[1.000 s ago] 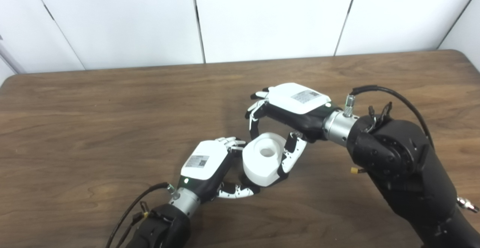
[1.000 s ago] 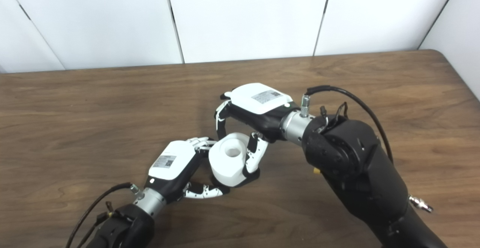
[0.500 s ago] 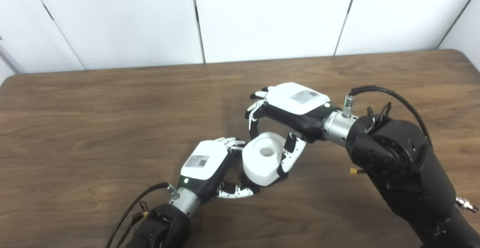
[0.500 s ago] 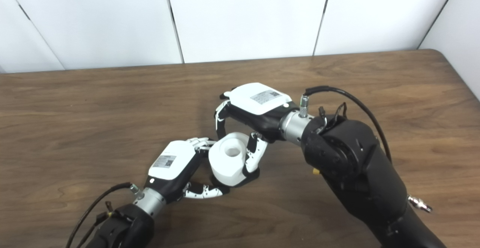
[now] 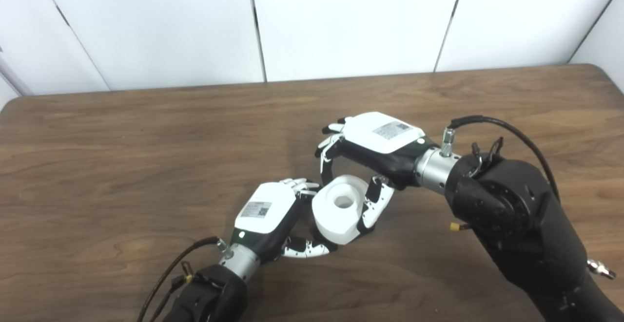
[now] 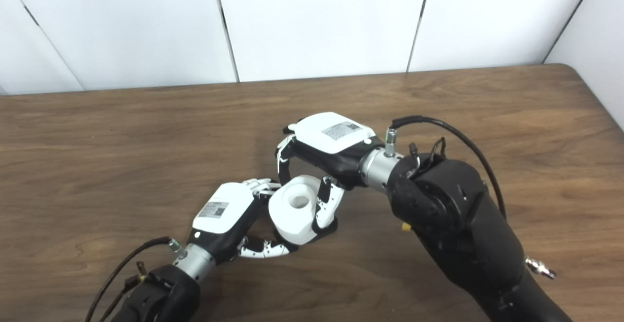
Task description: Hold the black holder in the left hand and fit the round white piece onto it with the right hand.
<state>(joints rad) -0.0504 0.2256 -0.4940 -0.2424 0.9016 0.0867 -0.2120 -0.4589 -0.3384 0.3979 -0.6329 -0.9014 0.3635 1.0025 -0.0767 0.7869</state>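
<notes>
Sitting between the two hands near the centre of the brown wooden table (image 5: pixel 146 132), the round white plastic piece (image 5: pixel 339 207) with a central bore faces up and slightly toward the cameras, its lower end held up clear of the wood. It is held this way, by judgement, so that the bore can line up with the black holder. That holder is almost wholly hidden: only a dark sliver shows under the white piece, at about its six o'clock, and whether this is the holder or shadow cannot be told.

The right hand (image 5: pixel 370 156) grips the white piece, with curled fingers (image 5: pixel 325 159) at the piece's twelve o'clock and the thumb (image 5: pixel 373 205) pressed on its three o'clock flank. The back of this hand faces upward, the wrist bent, and the forearm runs off toward four o'clock.

The left hand (image 5: pixel 270 215) lies at the white piece's nine o'clock, with its fingers (image 5: pixel 300 184) stretched out against the piece's side and its thumb (image 5: pixel 309 248) reaching beneath toward six o'clock. Its fingers are half open, and any grasp on the holder under the piece is concealed. Its forearm leaves at seven o'clock.

Seating appears incomplete; alignment remains unverified.
</notes>
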